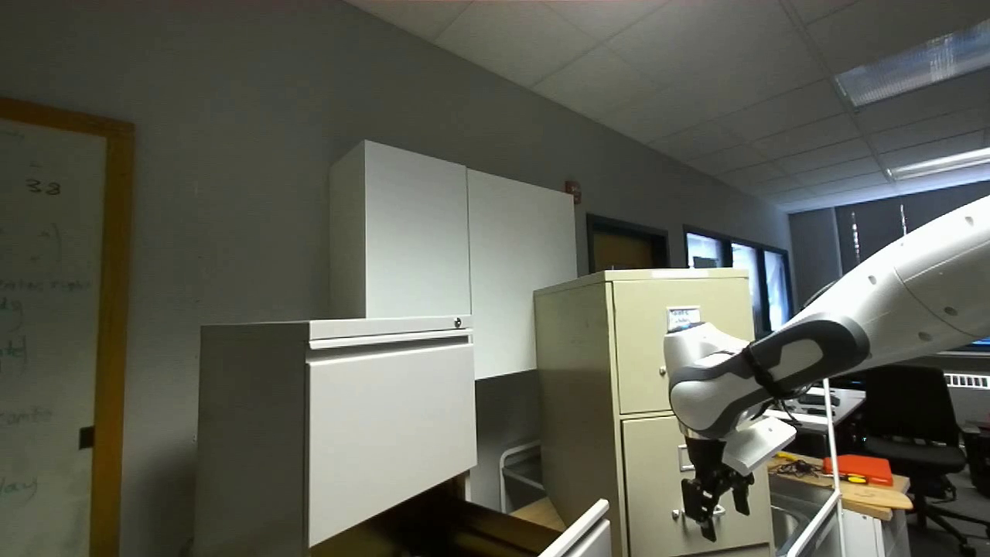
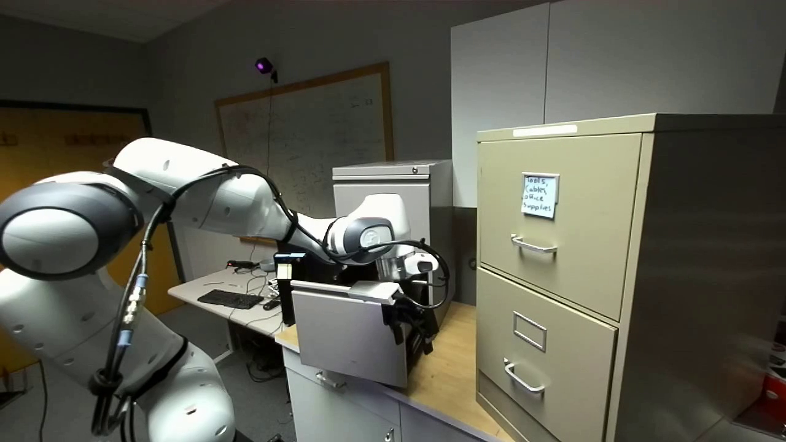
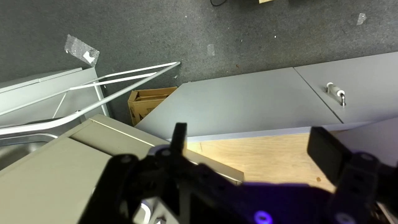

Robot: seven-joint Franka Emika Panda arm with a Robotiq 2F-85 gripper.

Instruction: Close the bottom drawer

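The bottom drawer (image 2: 350, 334) of the pale grey-white cabinet (image 1: 251, 433) is pulled out. Its front (image 1: 580, 534) and dark inside (image 1: 433, 526) show low in an exterior view, cut off by the frame. My gripper (image 1: 721, 510) points down, with a gap between it and the drawer front there. In an exterior view the gripper (image 2: 414, 344) overlaps the drawer's right end; I cannot tell if they touch. In the wrist view the gripper (image 3: 248, 133) is open, nothing between its fingers. A strip of the drawer front (image 3: 376, 140) shows beyond the right finger.
The beige filing cabinet (image 2: 559, 221) stands beside the gripper, its drawers shut. The wooden countertop (image 2: 454, 350) lies below. A white metal frame (image 3: 124, 90) juts out past the beige cabinet. The upper drawer front (image 1: 390, 433) is shut above the bottom drawer.
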